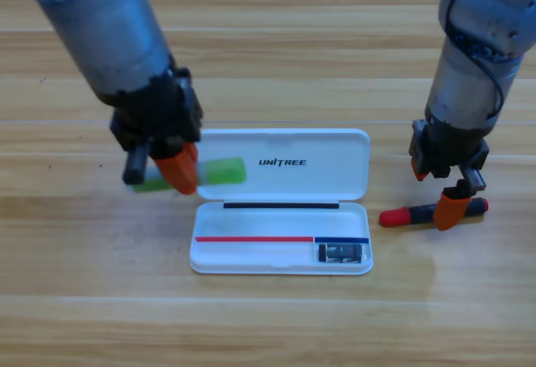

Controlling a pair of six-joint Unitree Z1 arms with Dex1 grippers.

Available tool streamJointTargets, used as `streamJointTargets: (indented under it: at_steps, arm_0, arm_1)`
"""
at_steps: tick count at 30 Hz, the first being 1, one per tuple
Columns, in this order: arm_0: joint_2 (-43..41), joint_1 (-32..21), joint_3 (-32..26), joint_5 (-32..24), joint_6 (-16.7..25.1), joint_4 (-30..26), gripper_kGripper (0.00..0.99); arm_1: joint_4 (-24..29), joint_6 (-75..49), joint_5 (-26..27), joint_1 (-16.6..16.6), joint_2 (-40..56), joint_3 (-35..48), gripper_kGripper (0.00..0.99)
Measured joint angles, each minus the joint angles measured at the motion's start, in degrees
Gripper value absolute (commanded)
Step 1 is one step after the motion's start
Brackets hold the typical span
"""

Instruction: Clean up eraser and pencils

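— Wood planks make up the table (276,325), all light brown. What is the biggest thing on it?

— 2 grey arms. The left arm (100,23) comes from the top left corner, and the right arm (481,40) comes from the top right.

— What is next in size?

— 1 white case (335,166) in the middle. It lies open, lid flat at the back, tray in front.

— Where are the pencils?

— The green tube (222,171) is in the air over the lid's left edge. The left gripper (172,170) holds it up, with 1 orange jaw over its left part. The red-and-black pen (410,214) lies flat on the table, right of the tray. The right gripper (456,204) is down on the pen's black end. Those jaws are open.

— And the eraser (342,253)?

— It is the smallest. It sits in the tray's right front corner.
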State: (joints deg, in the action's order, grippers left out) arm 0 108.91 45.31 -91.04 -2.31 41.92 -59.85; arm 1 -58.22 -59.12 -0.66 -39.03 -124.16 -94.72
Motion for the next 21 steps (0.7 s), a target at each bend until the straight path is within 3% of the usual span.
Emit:
streamJointTargets:
  at_steps: [11, 21]
  arm_0:
    - [5.1, 3.3, -2.6, -0.1, -1.7, 0.0, 0.0]
    - [8.8, 5.5, -6.3, -0.7, -2.1, 0.0, 0.0]
  arm_1:
    - [0.0, -1.1, 0.0, 0.6, -2.8, -1.6, 0.172]
    - [0.0, -1.4, 0.0, 0.8, -3.2, -1.5, 0.164]
